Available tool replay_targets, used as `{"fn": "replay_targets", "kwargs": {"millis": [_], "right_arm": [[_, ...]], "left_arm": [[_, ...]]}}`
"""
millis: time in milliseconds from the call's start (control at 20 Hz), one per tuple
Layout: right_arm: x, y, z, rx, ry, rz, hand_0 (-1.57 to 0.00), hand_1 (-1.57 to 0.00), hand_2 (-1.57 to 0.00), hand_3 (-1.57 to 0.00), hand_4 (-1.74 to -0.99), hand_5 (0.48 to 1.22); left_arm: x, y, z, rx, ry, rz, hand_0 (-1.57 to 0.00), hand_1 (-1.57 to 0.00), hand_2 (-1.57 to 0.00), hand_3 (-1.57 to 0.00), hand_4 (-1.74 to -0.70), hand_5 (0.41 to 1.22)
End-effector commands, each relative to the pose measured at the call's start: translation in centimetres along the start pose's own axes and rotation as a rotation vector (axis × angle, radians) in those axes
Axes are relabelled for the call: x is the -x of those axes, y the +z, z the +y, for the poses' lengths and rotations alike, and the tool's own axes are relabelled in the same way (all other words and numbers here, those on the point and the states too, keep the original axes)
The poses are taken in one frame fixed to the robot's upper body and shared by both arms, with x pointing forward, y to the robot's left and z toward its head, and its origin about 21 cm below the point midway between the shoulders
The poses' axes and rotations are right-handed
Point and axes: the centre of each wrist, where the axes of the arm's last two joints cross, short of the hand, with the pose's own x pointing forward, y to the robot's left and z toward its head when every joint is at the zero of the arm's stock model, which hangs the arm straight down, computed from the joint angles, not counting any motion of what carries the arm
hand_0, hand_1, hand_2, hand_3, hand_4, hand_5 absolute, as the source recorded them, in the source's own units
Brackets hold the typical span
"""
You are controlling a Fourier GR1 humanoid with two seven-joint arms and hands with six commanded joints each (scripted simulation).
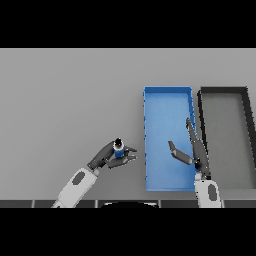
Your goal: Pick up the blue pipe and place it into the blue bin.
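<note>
A short blue pipe (pixel 119 150) with a dark top stands upright in my left hand (pixel 107 157), whose fingers and thumb curl round it. This is left of the blue bin (pixel 149 145), just outside its left wall and near the table's front. My right hand (pixel 192 150) hangs over the right part of the blue bin with straight fingers and the thumb spread, holding nothing.
A dark grey bin (pixel 247 140) lies directly right of the blue bin, touching or nearly touching it. The grey table (pixel 65 100) stretches to the left and back.
</note>
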Motion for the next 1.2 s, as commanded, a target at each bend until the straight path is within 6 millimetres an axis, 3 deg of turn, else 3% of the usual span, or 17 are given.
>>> {"fn": "replay_targets", "kwargs": {"millis": [0,150,350,550,900,1000,1150], "right_arm": [[-0.1,0.0,-0.4,0.006,-0.003,-0.009,0.0,0.0,0.0,0.0,-1.219,0.628],[-0.2,0.0,-0.5,0.008,0.003,-0.004,0.0,0.0,0.0,0.0,-1.226,0.636],[-0.3,0.0,-0.7,0.007,0.031,-0.004,0.0,0.0,0.0,0.0,-1.194,0.642],[-0.1,0.3,-0.7,0.013,0.047,-0.014,0.0,0.0,0.0,0.0,-1.161,0.644],[-0.4,1.1,-0.7,0.049,0.087,-0.031,0.0,0.0,0.0,0.0,-1.138,0.643],[-0.6,1.5,-0.7,0.074,0.108,-0.023,0.0,0.0,0.0,0.0,-1.188,0.643],[-1.4,1.8,-1.0,0.083,0.116,-0.062,0.0,0.0,-0.02,0.0,-1.187,0.642]], "left_arm": [[-0.7,-0.4,0.1,-0.009,-0.004,-0.024,-1.47,-1.48,-1.5,-1.49,-1.48,1.188],[-2.3,-1.1,-0.1,-0.009,0.006,-0.11,-1.52,-1.53,-1.53,-1.53,-1.47,1.204],[-5.5,-2.2,-0.1,0.029,-0.001,-0.175,-1.55,-1.55,-1.56,-1.55,-1.47,1.214],[-7.4,-2.8,-0.5,0.076,-0.011,-0.203,-1.56,-1.56,-1.56,-1.56,-1.47,1.218],[-7.3,-2.3,-0.7,0.087,-0.025,-0.167,-1.57,-1.57,-1.57,-1.57,-1.47,1.22],[-7.1,-2.3,-0.7,0.085,-0.037,-0.16,-1.57,-1.57,-1.57,-1.57,-1.47,1.22],[-7.3,-2.8,-0.4,0.089,-0.036,-0.156,-1.57,-1.57,-1.57,-1.57,-1.47,1.22]]}}
